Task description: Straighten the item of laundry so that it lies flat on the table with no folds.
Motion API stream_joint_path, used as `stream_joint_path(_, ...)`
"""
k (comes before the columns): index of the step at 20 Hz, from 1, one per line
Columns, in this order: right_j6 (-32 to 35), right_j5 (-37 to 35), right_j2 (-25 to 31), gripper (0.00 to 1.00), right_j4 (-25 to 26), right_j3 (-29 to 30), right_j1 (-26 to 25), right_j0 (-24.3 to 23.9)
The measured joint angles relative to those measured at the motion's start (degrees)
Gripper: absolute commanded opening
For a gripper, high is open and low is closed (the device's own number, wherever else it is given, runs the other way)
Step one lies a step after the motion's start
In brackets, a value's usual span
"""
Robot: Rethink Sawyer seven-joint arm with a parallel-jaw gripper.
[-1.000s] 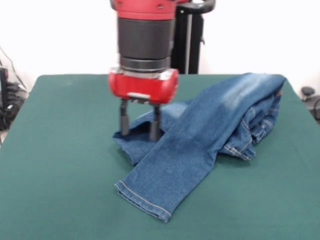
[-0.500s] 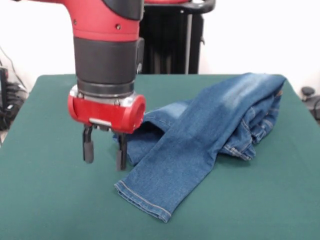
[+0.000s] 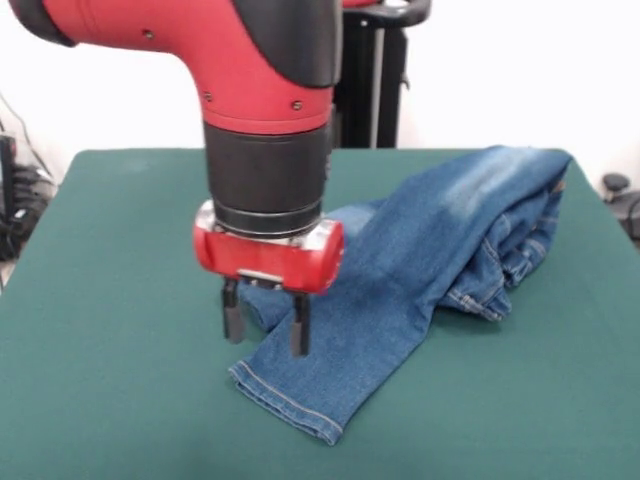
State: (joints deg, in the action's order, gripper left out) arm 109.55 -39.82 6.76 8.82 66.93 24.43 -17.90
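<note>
The small blue denim jeans (image 3: 420,260) lie folded on the dark green table (image 3: 110,330), from the far right corner down to a hemmed leg end near the front middle. One leg lies over the other, and the waist part is bunched at the right. My gripper (image 3: 265,325) hangs open and empty well above the near leg, close to its left edge. Its two dark fingers (image 3: 232,318) point straight down and hold nothing. The arm hides part of the under leg.
The black pedestal (image 3: 370,90) stands behind the table's far edge. Dark cables and gear (image 3: 15,200) sit off the table's left side, and a dark object (image 3: 620,195) off its right side.
The gripper left the under leg, swung out to the left over bare table, then came back right and nearer the front, over the top leg. The jeans have not moved.
</note>
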Motion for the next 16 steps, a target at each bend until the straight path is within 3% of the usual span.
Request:
stream_joint_path(10, 0.0, -1.0, 0.1, 1.0, 0.0, 4.2, 5.4, -1.5)
stream_joint_path(16, 0.0, 4.4, 0.1, 1.0, 0.1, 6.4, 7.1, -2.8)
